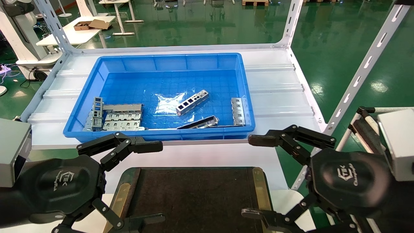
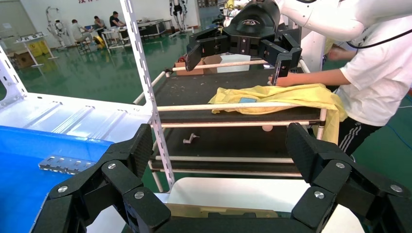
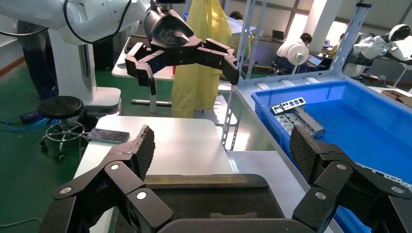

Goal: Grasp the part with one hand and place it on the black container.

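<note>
- Your left gripper (image 1: 152, 183) hangs spread wide and empty at the near left, beside the black container (image 1: 194, 194).
- The part (image 1: 192, 102) lies mid-floor in the blue bin (image 1: 161, 61), beyond the container.
- Your right gripper (image 1: 254, 176) hovers near right, also wide and empty.

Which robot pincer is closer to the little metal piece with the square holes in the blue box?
Left, though only slightly. The part lies mid-bin in the blue bin. The right pincer hovers outside the bin's near right corner; the left pincer outside its near left.
</note>
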Robot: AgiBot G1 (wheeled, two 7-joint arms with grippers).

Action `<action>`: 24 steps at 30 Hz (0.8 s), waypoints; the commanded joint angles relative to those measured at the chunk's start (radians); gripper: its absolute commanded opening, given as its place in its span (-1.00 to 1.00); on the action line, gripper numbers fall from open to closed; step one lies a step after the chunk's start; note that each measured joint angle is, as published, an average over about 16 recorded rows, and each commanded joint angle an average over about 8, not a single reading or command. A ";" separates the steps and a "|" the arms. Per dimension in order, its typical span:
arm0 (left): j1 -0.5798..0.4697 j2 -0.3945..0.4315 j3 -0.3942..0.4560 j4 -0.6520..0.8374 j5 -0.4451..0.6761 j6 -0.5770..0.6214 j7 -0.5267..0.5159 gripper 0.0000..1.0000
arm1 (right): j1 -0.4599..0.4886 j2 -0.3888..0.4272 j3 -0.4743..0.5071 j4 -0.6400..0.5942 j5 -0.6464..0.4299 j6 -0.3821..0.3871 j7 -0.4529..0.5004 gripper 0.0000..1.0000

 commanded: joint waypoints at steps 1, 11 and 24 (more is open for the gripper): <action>0.000 0.000 0.000 0.000 0.000 0.000 0.000 1.00 | 0.000 0.000 0.000 0.000 0.000 0.000 0.000 1.00; 0.000 0.000 0.000 0.000 0.000 0.000 0.000 1.00 | -0.001 -0.002 0.004 0.000 -0.003 -0.002 0.002 1.00; 0.000 0.000 0.000 -0.001 0.000 0.000 0.000 1.00 | -0.003 -0.004 0.011 0.001 -0.008 -0.005 0.006 1.00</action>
